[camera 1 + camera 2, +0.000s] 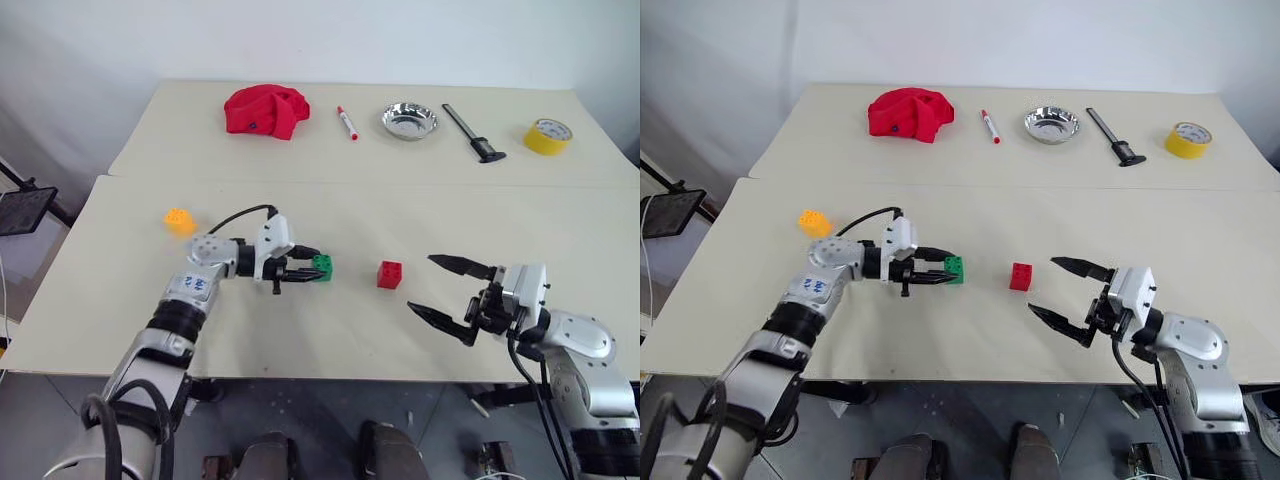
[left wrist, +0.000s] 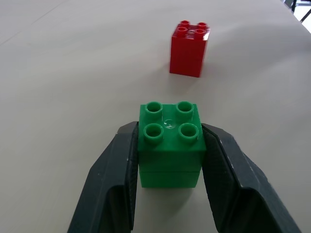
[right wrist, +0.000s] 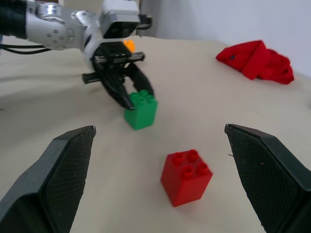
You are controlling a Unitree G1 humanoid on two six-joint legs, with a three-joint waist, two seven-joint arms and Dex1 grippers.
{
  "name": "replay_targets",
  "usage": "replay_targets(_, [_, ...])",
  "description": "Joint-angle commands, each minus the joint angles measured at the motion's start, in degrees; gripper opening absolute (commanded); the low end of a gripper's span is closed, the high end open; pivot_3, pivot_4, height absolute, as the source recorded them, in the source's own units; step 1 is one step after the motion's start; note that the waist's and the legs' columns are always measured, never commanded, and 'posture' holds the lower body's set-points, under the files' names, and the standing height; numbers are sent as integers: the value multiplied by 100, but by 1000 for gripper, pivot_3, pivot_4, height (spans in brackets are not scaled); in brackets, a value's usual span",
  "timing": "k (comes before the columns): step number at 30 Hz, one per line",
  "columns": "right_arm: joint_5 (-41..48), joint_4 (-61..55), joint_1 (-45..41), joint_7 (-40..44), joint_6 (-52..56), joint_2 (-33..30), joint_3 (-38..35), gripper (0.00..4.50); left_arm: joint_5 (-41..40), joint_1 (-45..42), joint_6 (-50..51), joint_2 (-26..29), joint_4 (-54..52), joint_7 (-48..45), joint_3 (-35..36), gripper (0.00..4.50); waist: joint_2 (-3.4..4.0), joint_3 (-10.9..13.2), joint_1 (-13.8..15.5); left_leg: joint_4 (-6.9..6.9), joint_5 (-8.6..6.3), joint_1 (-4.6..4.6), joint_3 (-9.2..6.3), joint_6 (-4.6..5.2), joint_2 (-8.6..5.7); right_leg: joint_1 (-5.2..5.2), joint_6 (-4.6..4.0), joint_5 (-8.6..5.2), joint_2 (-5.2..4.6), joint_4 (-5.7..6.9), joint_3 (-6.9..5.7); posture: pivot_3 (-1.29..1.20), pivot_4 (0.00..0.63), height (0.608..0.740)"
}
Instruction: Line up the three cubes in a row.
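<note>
place: robot test lab or workroom | surface: two plain cream tables point(image 1: 330, 330) pushed together before a bare white wall point(image 1: 300, 40) | props: unrelated odds laid in a row at top of frame: red cloth point(image 1: 265, 110), marker point(image 1: 347, 123), steel bowl point(image 1: 409, 121), yellow tape roll point(image 1: 547, 136) | floor: grey, cables at lower frame

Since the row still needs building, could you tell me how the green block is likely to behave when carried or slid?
The green block looks like stiff moulded plastic, so the left pincer clamped on its flat sides probably won't deform it. Its glossy faces might slip. Its square base suggests it would slide toward the red block rather than roll.
</note>
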Motion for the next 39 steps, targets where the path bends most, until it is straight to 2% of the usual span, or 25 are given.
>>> replay_targets(1, [102, -395, 117, -124, 22, 0, -103, 4500, 248, -222, -324, -140, 400, 1, 16, 1475, -4, 2, 19, 4, -1, -2, 0, 1, 0, 0, 0, 0, 0, -1, 0, 0, 150, 740])
replay_targets(5, [136, -557, 225, -213, 112, 26, -66, 4500, 273, -320, -456, -208, 625, -253, 77, 1475, -4, 2, 42, 19, -1, -4, 1, 4, 0, 3, 0, 0, -3, 1, 3, 0, 150, 740])
replay_targets(6, [140, -579, 249, -215, 136, 29, -51, 4500, 247, -342, -454, -210, 630, -308, 109, 2197, -4, 2, 42, 19, -1, -4, 1, 5, 0, 3, 0, 0, -3, 0, 3, 0, 150, 740])
replay_targets(9, [135, -612, 267, -220, 163, 59, 14, 4500, 19, -366, -358, -158, 422, -282, 414, 3065, -8, 5, 49, 19, -2, -5, -1, 5, 0, 3, 0, 0, -3, 1, 3, 0, 150, 740])
replay_targets(12, [154, -607, 197, -200, 184, 105, 84, 4500, -470, -65, 10, 146, -375, -608, 818, 3954, -10, 6, 34, 19, -2, -8, -2, 5, 1, 2, 0, 0, -3, 0, 2, 0, 150, 740])
replay_targets(16, [251, -582, 11, -111, 247, 190, 226, 4500, -1082, 888, 700, 926, -1890, -440, 1611, 3954, -9, 6, -108, 11, -3, 0, -4, 3, 10, 0, 0, 0, -2, 9, 2, 0, 150, 740])
replay_targets(19, [214, -507, -230, -178, 281, 303, 359, 4500, -1549, 1812, 1674, 1268, -2979, 467, 2455, 3954, -9, 6, -133, 11, -7, 8, -8, -5, 24, 0, 0, 0, 2, 21, 0, 0, 150, 740])
replay_targets(20, [87, -425, -338, -218, 176, 368, 415, 4500, -1640, 2172, 1929, 1296, -3289, 892, 2778, 4126, -10, 6, -139, 13, -8, 8, -11, -6, 26, 0, 0, 0, 1, 23, -1, 0, 150, 740])
replay_targets(22, [9, -335, -502, -284, 53, 536, 492, 4500, -1703, 2873, 2108, 1210, -3839, 1625, 3326, 4465, -9, 6, -122, 16, -9, 13, -28, -6, 47, 1, 0, 0, -1, 26, 8, 0, 150, 740])
replay_targets(25, [54, -390, -682, -376, 117, 783, 638, 4500, -1653, 3789, 1774, 649, -4223, 2895, 4262, 4465, -10, 7, -70, 16, -13, 17, -51, -5, 48, 2, 0, 0, -5, 26, 10, 0, 150, 740])
replay_targets(29, [56, -452, -866, -298, 130, 884, 830, 4500, -1374, 4710, 1222, 60, -4268, 4092, 5070, 4465, -15, 4, -63, 19, -15, 14, -63, -7, 47, 9, -1, 1, -6, 23, 1, 0, 150, 740])
replay_targets(35, [-36, -292, -1077, -57, 89, 704, 889, 4500, -1587, 5103, 1218, -188, -4517, 4491, 5083, 4465, -21, 1, 7, 20, -18, 15, -61, -9, 48, 9, -5, 1, -7, 21, -2, 0, 150, 740])
replay_targets(39, [45, -267, -1072, 108, 210, 531, 824, 4500, -1580, 4054, 1709, -24, -4443, 4598, 4368, 4465, -24, -1, 106, 22, -17, 13, -61, -9, 45, 12, -8, 2, -7, 24, -7, 0, 150, 740])
